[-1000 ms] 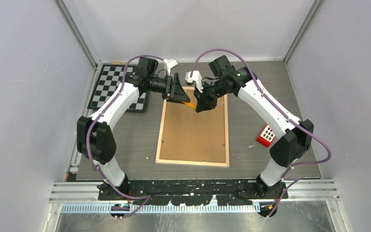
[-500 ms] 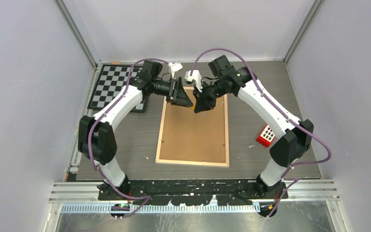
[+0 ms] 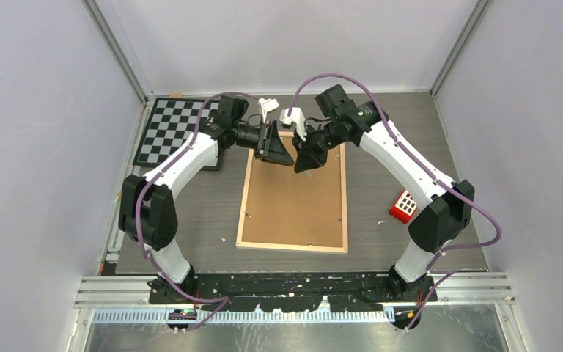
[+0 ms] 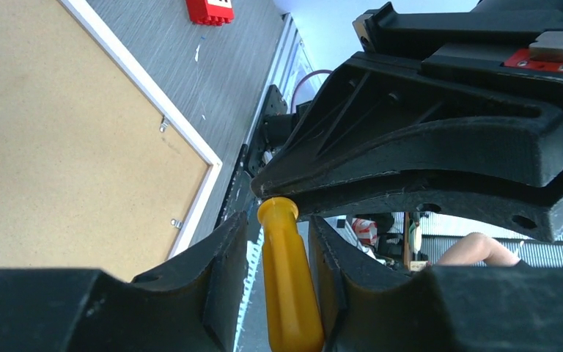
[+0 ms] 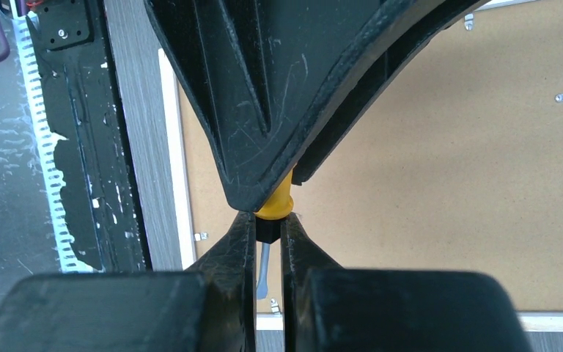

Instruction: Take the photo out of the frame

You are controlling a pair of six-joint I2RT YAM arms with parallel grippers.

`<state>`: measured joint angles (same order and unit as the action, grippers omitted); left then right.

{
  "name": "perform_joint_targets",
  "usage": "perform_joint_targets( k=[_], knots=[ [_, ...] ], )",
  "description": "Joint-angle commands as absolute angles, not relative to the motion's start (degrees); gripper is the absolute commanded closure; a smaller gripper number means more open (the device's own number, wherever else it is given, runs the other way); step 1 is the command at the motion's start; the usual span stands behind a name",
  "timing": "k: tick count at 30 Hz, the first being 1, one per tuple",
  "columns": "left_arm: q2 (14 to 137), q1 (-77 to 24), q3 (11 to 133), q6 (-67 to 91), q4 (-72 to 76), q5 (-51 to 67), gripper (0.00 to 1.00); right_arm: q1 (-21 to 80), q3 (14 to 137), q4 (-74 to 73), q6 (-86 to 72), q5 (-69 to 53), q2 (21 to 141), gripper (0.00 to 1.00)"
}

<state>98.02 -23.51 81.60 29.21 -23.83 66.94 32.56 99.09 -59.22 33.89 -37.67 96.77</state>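
Note:
The frame [image 3: 293, 213] lies face down, its brown fibreboard back [image 4: 59, 132] and pale rim up. The photo is hidden under that panel. Both grippers meet above the frame's far end. My right gripper [image 3: 300, 163] is shut on a yellow-handled screwdriver [image 5: 275, 205], its fingers [image 5: 243, 242] clamping the black collar, the blade pointing back between them. My left gripper [image 3: 287, 158] is open around the yellow handle [image 4: 286, 279]. There is a gap on one side, and the handle's end touches the right gripper's body [image 4: 425, 161].
A black-and-white checkerboard [image 3: 172, 132] lies at the far left of the table. A red block [image 3: 405, 206] sits to the right of the frame. Small metal clips [image 4: 163, 125] line the frame's back edge. Grey walls enclose the table.
My left gripper has moved right, up to the right gripper, and its open fingers now surround the yellow handle, which no longer shows from above. The right gripper and the frame have held still.

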Motion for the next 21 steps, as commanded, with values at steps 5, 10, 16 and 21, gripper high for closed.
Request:
perform_joint_targets(
  k=[5, 10, 16, 21],
  knots=[
    [95.08, -23.98, 78.72, 31.53, -17.31, 67.81, 0.76, 32.9, 100.39, -60.19, 35.93, -41.14, 96.15, 1.0],
    [93.85, -23.79, 76.76, 34.83, -12.85, 67.03, 1.0, 32.88, 99.92, -60.34, 35.15, -40.86, 96.01, 0.88],
    [89.75, -18.81, 72.71, 34.71, -14.25, 59.45, 1.0, 32.68, 90.03, -56.46, 31.76, -34.32, 90.74, 0.28],
    [86.88, -13.04, 73.28, 22.78, -26.55, 52.72, 1.0, 30.65, 78.71, -50.74, 22.09, -28.25, 85.65, 0.24]
  ],
)
